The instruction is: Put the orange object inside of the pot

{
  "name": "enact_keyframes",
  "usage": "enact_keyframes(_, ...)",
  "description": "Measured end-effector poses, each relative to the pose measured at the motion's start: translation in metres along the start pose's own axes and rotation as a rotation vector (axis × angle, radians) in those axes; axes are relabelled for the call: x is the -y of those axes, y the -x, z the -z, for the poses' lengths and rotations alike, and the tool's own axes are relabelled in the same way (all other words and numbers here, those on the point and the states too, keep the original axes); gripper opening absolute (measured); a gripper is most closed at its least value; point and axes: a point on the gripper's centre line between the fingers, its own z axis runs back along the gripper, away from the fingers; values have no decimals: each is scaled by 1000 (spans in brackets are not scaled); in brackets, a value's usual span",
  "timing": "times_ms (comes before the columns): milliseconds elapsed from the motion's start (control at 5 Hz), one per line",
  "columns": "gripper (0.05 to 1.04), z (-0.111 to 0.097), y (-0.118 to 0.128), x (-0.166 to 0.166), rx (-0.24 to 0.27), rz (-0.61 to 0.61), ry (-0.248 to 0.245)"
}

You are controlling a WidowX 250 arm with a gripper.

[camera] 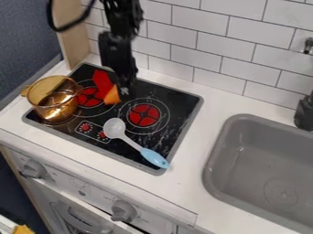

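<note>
The black gripper (125, 87) hangs low over the back of the stove, just right of a small orange object (112, 96). A red piece (102, 81) lies directly behind the orange object and seems to touch it; I cannot tell whether the two are one thing. To their left, the amber see-through pot (54, 98) stands at the stove's left edge, its inside partly visible from above. Whether the orange object is held or only beside the gripper cannot be made out.
A spoon (135, 142) with a white head and light blue handle lies across the stove's front (177, 132). At the right is a grey sink (269, 169), with a black faucet (304, 112) behind it. A tiled wall (202, 41) rises behind the counter.
</note>
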Motion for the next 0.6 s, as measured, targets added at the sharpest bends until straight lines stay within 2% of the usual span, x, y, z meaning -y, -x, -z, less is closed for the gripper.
enact_keyframes(200, 637, -27, -17, 2, -18, 11, 44)
enact_keyframes(400, 637, -54, -60, 7, -14, -44, 80)
enact_keyframes(600, 637, -59, -86, 12, 1, -71, 103)
